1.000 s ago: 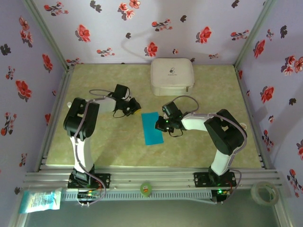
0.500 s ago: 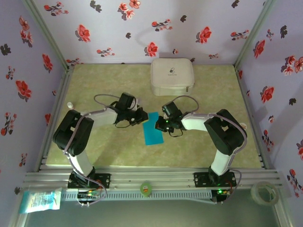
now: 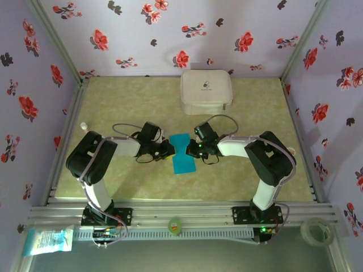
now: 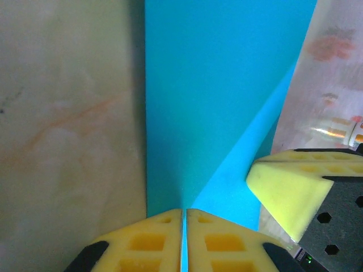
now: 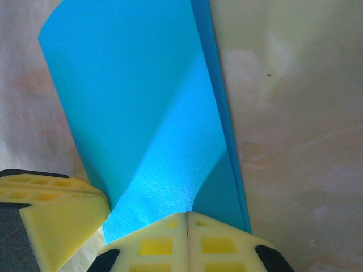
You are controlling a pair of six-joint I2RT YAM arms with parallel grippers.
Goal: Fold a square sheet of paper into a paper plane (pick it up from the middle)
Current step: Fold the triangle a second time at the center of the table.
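Note:
The square sheet of paper (image 3: 182, 158) is turquoise blue, folded to a narrow strip, and lies mid-table between my two grippers. My left gripper (image 3: 170, 150) meets its left edge. In the left wrist view the yellow jaws (image 4: 184, 211) are nearly shut with a thin blue line of paper (image 4: 215, 85) seen between them, and the right gripper's finger (image 4: 286, 190) shows at lower right. My right gripper (image 3: 194, 148) is at the right edge. Its jaws (image 5: 188, 214) are shut, and a layer of the paper (image 5: 136, 102) curves up into them.
A white rounded zip case (image 3: 206, 90) sits at the back of the table, behind the paper. A small white object (image 3: 83, 125) lies near the left wall. Floral walls close in three sides. A tape roll (image 3: 315, 229) rests outside at front right.
My left arm swung from the left over to the paper's left edge and now slides down along it. The right arm stayed put at the right edge.

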